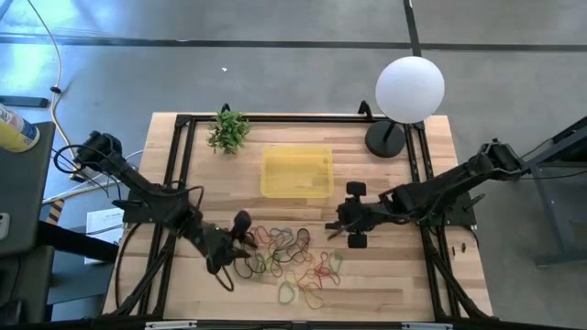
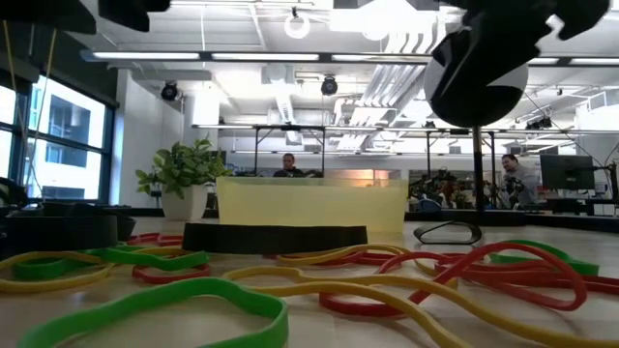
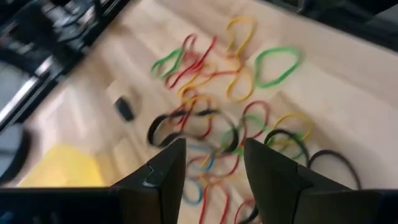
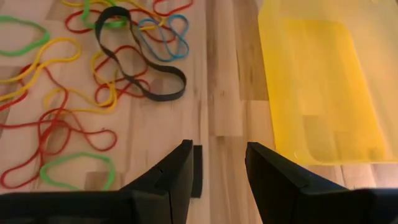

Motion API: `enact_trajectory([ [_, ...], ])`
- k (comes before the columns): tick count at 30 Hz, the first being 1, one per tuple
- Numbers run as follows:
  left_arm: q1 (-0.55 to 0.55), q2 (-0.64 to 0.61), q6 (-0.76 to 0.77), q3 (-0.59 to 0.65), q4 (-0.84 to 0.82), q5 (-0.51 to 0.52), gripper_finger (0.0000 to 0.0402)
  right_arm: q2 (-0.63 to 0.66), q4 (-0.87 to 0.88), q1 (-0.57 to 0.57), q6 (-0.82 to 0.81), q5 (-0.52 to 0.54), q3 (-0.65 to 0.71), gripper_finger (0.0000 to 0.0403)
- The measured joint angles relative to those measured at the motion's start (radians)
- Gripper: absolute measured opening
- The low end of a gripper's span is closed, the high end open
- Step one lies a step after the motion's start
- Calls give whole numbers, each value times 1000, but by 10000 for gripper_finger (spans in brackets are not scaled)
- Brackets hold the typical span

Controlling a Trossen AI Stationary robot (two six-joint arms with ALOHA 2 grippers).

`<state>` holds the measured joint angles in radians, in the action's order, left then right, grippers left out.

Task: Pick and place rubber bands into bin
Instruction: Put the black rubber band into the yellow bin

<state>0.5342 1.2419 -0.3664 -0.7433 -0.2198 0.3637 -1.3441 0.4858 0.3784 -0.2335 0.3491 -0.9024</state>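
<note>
left tool (image 3: pixel 211 168) spread, empty, above rubber bands (image 1: pixel 292 255); right tool (image 4: pixel 217 165) spread beside bin (image 4: pixel 323 87).

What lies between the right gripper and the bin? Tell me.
Only bare wood. In the high view, the right gripper sits just beside the bin; its own wrist view shows a small black rubber band by its fingers.

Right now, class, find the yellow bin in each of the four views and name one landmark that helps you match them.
High view: the bin sits at table centre, beyond the rubber bands.
Low view: pale bin wall mid-picture, behind the bands.
Left wrist view: a yellow patch at lower left.
Right wrist view: fills the upper right.
Shared landmark: the small black rubber band, between bin and bands.
</note>
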Motion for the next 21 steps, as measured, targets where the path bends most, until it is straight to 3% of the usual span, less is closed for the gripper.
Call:
enact_trajectory([
  [4,64,0,89,0,-42,110,150,0,14,57,-53,68,0,138],
  [10,111,0,158,0,-69,154,150,0,18,125,-81,159,0,138],
  [21,114,0,189,0,-105,100,150,0,32,147,-174,151,1,138],
])
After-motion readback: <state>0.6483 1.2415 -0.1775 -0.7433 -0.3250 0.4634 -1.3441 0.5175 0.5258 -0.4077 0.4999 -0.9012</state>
